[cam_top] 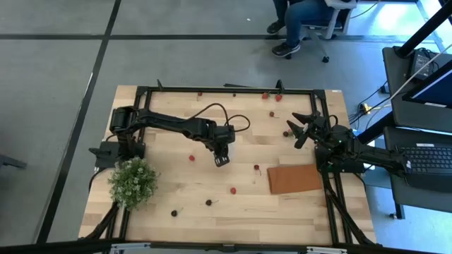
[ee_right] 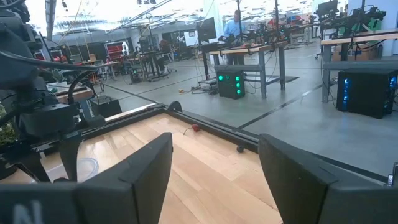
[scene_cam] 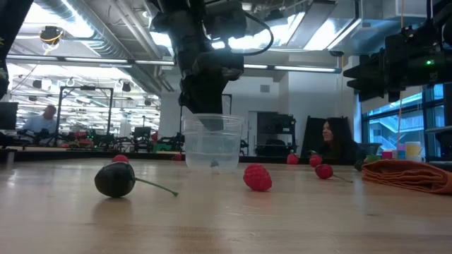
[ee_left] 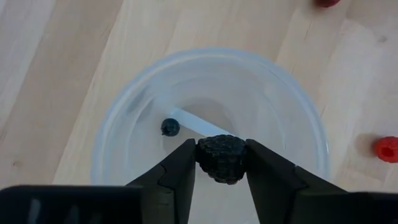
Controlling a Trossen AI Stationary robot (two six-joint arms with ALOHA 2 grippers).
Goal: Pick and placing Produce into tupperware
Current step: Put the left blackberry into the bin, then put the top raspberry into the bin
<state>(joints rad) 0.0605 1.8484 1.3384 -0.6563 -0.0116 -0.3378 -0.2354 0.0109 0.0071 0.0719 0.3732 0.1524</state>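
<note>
The tupperware (ee_left: 292, 99) is a round translucent cup standing on its base mid-table, also in the low view (scene_cam: 212, 144). One small dark berry (ee_left: 170, 127) lies on its bottom. My left gripper (ee_left: 221, 152) hangs right over the cup (cam_top: 222, 158), shut on a dark purple-black berry (ee_left: 221, 163). Other produce lies scattered on the wood: a red piece (cam_top: 232, 190), a dark one with a stem (scene_cam: 115, 179), a red one (scene_cam: 258, 177). My right gripper (ee_right: 214, 168) waits open near the table's right edge (cam_top: 300, 130). My left gripper pinches the dark bumpy berry (ee_left: 219, 149) between its two fingers, one finger (ee_left: 180, 168) on each of its opposite sides. The fingers come from above, pointing down. The berry is lifted clear, over the cup's open mouth.
A leafy green bush with white flowers (cam_top: 133, 182) stands at the near left corner. A flat reddish-brown mat (cam_top: 295, 178) lies right of centre. More red pieces (cam_top: 265, 96) sit along the far edge. A black frame (cam_top: 233, 89) rims the table. A person sits beyond the far edge.
</note>
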